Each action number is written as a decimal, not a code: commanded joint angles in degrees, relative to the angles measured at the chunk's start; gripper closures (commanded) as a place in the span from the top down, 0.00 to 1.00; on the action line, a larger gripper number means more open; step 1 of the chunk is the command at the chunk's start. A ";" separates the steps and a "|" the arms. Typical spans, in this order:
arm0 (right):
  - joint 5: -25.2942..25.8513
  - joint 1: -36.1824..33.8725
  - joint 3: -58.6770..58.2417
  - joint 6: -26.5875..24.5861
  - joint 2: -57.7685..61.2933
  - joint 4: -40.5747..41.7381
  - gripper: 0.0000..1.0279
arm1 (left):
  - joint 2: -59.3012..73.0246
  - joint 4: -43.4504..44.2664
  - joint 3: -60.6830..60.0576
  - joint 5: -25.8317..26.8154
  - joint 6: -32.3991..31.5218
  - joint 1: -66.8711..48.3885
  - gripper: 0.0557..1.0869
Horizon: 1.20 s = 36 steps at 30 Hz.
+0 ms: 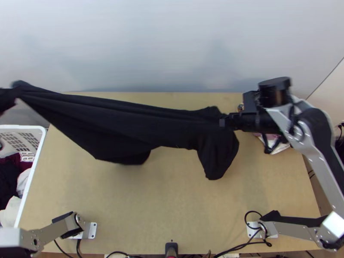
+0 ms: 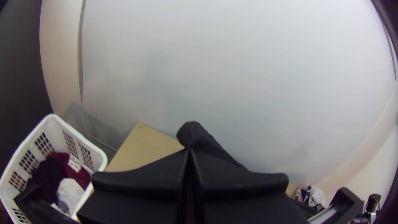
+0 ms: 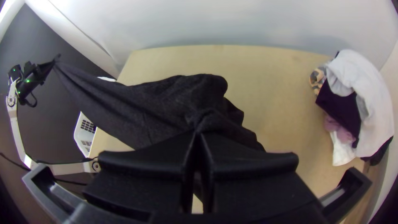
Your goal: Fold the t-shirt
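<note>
Black t-shirt [image 1: 116, 124]'s strung above the desk [image 1: 172, 206], left pincer [image 2: 190, 152] pinching cloth toward 10 o'clock, right pincer [image 3: 198, 135] pinching it around 2. Spreading stage, I reckon; next, lower it flat, then fold.

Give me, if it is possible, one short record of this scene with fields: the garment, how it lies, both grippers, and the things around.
garment: black t-shirt
state: stretched between both grippers, creased, not folded; some cloth droops beside the right gripper
left gripper: shut on one end of the cloth, past the table's left side
right gripper: shut on the cloth's other part, over the table's right half
surface: light wooden table
left of table: white basket with clothes
table's right side: pile of clothes
</note>
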 commanded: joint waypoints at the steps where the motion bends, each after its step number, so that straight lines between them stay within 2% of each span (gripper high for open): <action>1: -8.25 -7.41 -13.02 0.40 5.15 7.42 0.03 | 3.09 13.47 -18.62 -7.64 -4.76 -9.06 0.04; 3: -8.78 -9.17 -15.05 0.40 8.23 11.20 0.03 | 4.76 20.76 -23.72 -11.86 -4.85 -12.57 0.04; 6: -8.69 -10.31 -15.31 0.49 12.80 14.89 0.03 | 10.12 26.83 -25.04 -15.72 -5.90 -15.74 0.04; 13: -6.41 -12.42 -13.29 1.10 22.21 23.07 0.03 | 24.45 33.51 -15.90 -21.96 -6.87 -20.31 0.04; 15: -5.53 -12.77 -12.58 1.37 24.05 24.56 0.04 | 27.97 33.86 -12.56 -22.05 -6.87 -21.19 0.07; 16: -4.30 -12.77 -12.15 1.37 24.75 24.83 0.08 | 29.55 33.86 -11.15 -22.05 -6.96 -21.71 0.16; 17: -3.15 -12.77 -11.71 1.37 25.28 25.00 0.16 | 30.96 33.42 -9.83 -22.05 -7.04 -22.24 0.32; 20: -1.75 -12.95 -11.88 2.69 25.72 26.50 0.46 | 34.73 27.62 -5.53 -21.96 -7.22 -24.09 0.73; 22: -1.75 -13.12 -12.06 4.44 25.81 26.67 0.80 | 36.05 22.78 -3.59 -21.00 -8.71 -24.88 0.90; 23: -1.75 -13.12 -12.06 4.62 25.63 26.67 0.89 | 36.05 21.29 -3.33 -20.03 -8.89 -25.41 0.94; 26: -1.75 -13.12 -11.71 6.03 24.93 26.67 0.96 | 34.82 18.65 -3.68 -19.15 -8.63 -26.37 0.95; 30: -1.75 -12.24 -11.97 6.20 21.68 26.67 0.96 | 30.34 16.28 -6.41 -15.20 -8.63 -27.16 0.95; 33: -1.66 -11.19 -12.67 5.76 18.25 26.67 0.96 | 25.59 8.63 -9.04 -9.40 -7.22 -28.48 0.95; 36: -1.75 -11.01 -14.17 5.85 14.91 26.14 0.96 | 19.44 3.62 -17.04 -8.60 -4.14 -31.21 0.95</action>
